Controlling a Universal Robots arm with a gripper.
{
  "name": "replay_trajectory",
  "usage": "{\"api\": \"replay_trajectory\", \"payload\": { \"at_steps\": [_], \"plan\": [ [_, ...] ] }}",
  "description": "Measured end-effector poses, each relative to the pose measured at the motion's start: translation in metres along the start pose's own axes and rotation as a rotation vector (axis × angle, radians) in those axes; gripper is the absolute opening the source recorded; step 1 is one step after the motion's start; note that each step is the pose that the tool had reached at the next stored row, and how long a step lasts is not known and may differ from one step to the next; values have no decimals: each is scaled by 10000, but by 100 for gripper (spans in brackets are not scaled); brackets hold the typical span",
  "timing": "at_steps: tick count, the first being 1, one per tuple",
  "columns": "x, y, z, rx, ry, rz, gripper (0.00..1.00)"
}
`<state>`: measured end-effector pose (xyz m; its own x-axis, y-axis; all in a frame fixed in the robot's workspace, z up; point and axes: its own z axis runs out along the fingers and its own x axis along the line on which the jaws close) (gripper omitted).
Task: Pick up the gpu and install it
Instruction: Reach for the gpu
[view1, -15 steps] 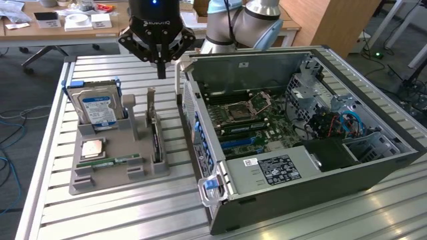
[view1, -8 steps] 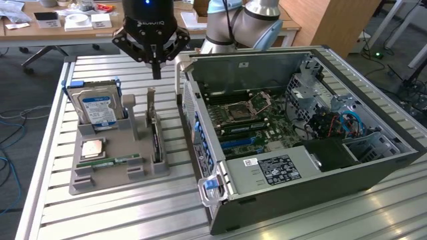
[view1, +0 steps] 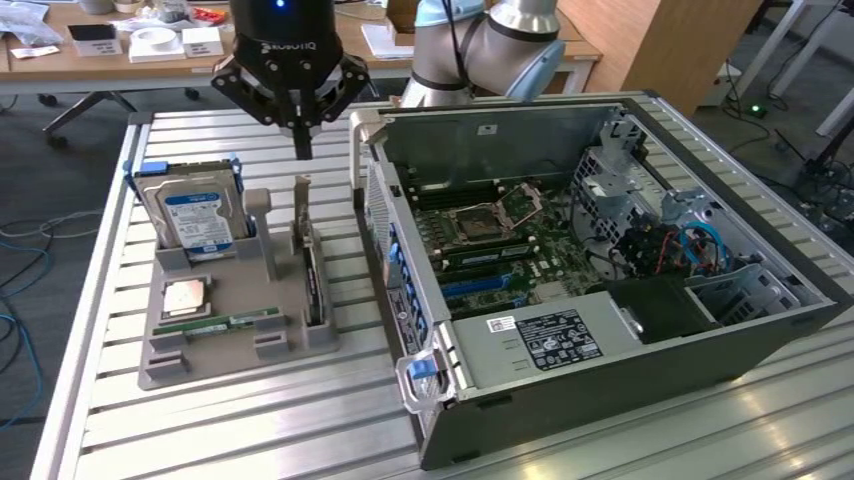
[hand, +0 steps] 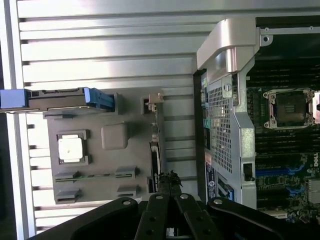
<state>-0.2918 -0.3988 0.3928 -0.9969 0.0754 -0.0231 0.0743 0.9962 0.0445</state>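
Slatted table (view1: 200, 430): closed gripper (view1: 303, 150) above gpu (view1: 312, 285), upright in holder (view1: 227, 345).

The table (view1: 254, 430) is ribbed metal, tray (view1: 234, 292) matt plastic, gpu (view1: 311, 270) bracket metal.

Blue-labelled hard drive (view1: 196, 215), RAM stick (view1: 220, 323), open computer case (view1: 641, 388)
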Motion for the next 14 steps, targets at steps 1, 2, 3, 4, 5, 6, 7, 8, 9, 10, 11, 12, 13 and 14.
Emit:
{"api": "replay_trajectory", "payload": {
  "at_steps": [1, 2, 3, 4, 5, 6, 7, 8, 9, 10, 11, 12, 13, 14],
  "plan": [
    [11, -1, 0, -1, 0, 0, 11],
    [23, -2, 0, -1, -1, -1, 11],
    [35, -3, -1, 0, 0, 0, 11],
    [47, -4, -1, 0, 1, 0, 11],
    [59, -4, -1, 0, 0, 1, 11],
    [70, -5, -1, 0, 0, 1, 11],
    [81, -6, -2, 0, 0, 1, 11],
    [88, -6, -2, -1, 0, 0, 11],
    [94, -7, -2, -1, -1, 0, 11],
    [99, -7, -2, 0, 0, 1, 11],
    [101, -8, -2, 0, 0, -1, 11],
    [101, -8, -2, -1, -1, -2, 11],
    [102, -8, -2, -1, 0, 0, 11],
    [102, -8, -2, 0, 0, 0, 11]
  ]
}}
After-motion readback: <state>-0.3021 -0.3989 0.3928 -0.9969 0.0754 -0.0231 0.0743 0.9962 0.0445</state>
